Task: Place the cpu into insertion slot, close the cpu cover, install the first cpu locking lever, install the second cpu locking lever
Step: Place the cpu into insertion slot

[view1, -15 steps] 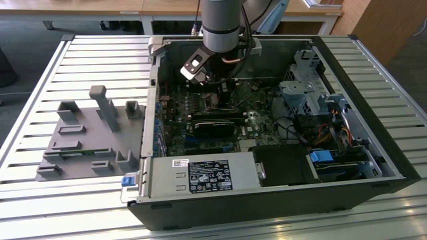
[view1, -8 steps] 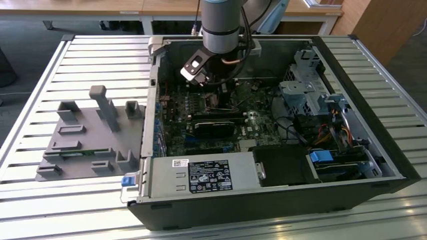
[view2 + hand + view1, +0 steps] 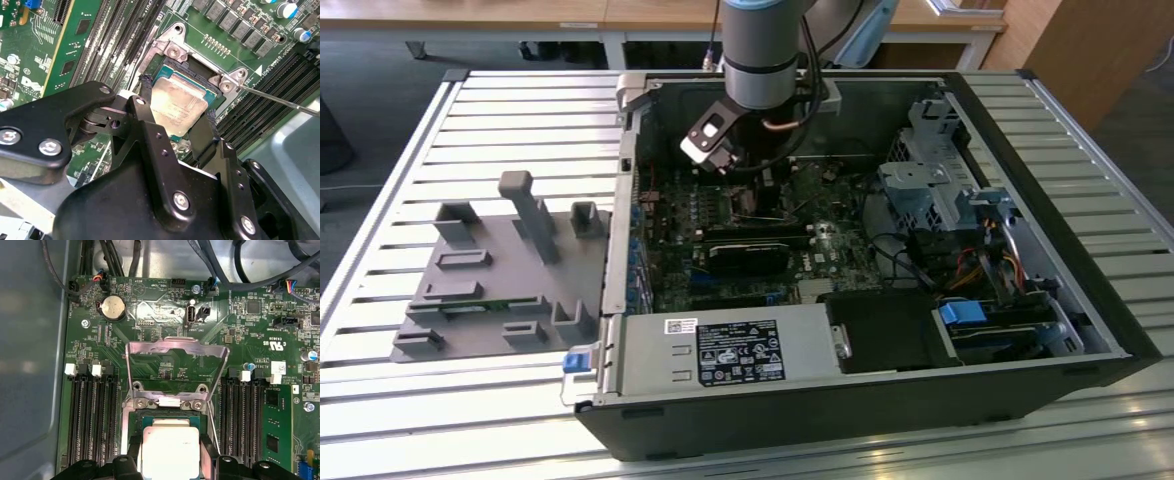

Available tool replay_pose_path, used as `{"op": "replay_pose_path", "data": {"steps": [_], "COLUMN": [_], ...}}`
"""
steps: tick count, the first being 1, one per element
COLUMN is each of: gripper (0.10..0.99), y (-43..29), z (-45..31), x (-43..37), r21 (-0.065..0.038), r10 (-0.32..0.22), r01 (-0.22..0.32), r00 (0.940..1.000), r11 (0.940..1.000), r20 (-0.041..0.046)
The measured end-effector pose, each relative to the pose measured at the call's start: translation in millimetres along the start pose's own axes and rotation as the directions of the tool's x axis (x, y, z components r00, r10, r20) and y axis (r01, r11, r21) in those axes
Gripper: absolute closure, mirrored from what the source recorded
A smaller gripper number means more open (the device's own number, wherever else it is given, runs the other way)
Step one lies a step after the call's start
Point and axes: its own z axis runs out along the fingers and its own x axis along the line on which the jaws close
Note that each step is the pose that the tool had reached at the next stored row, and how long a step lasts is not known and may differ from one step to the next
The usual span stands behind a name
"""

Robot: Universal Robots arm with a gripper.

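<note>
The cpu (image 3: 177, 102) (image 3: 170, 447), a flat square chip with a dull silver top, lies in the insertion slot (image 3: 199, 74) on the green board. My gripper (image 3: 177, 100) (image 3: 171, 442) straddles it, a black finger (image 3: 145, 92) pressed against each of two opposite edges. The cpu cover (image 3: 175, 347), a thin silver frame, stands raised on its hinge just beyond the slot. A thin metal locking lever (image 3: 280, 100) sticks out from the slot's corner, unhooked. In the exterior view the gripper (image 3: 744, 175) reaches down into the open computer case.
Long black memory slots (image 3: 92, 425) run along both sides of the socket. Cables (image 3: 225, 260) hang along the board's far edge. The power supply (image 3: 720, 350) and drive cage (image 3: 927, 190) stand inside the case. A grey parts fixture (image 3: 507, 270) lies on the slatted table.
</note>
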Motion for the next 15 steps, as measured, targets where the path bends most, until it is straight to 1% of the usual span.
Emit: {"op": "replay_pose_path", "data": {"steps": [8,15], "gripper": [0.545,0.545], "y": [-0.3,-0.3], "z": [2.3,3.8], "x": [0.1,0.7], "r21": [0.0,0.0], "r10": [0.002,0.002], "r01": [-0.002,-0.002], "r00": [1.0,1.0], "r11": [1.0,1.0], "r20": [0.0001,-0.0015]}}
